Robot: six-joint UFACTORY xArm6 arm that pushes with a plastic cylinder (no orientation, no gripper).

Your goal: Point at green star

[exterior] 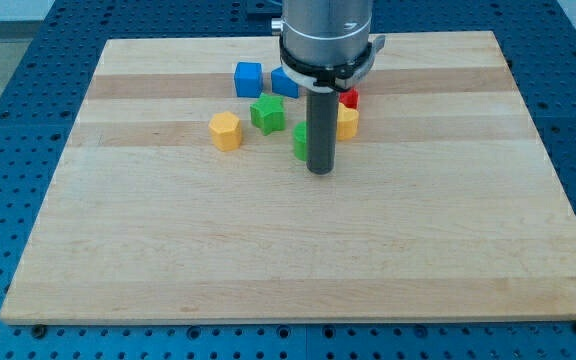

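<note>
A green star (266, 113) lies on the wooden board (298, 250), above its middle. My tip (319, 171) rests on the board to the star's lower right, about a block's width and more away. A second green block (300, 142) sits right against the rod's left side, partly hidden by it; its shape cannot be made out.
A yellow hexagonal block (226, 130) lies left of the star. A blue cube (248, 78) and another blue block (285, 82) lie above it. A yellow block (347, 122) and a red block (350, 98) show to the rod's right, partly hidden.
</note>
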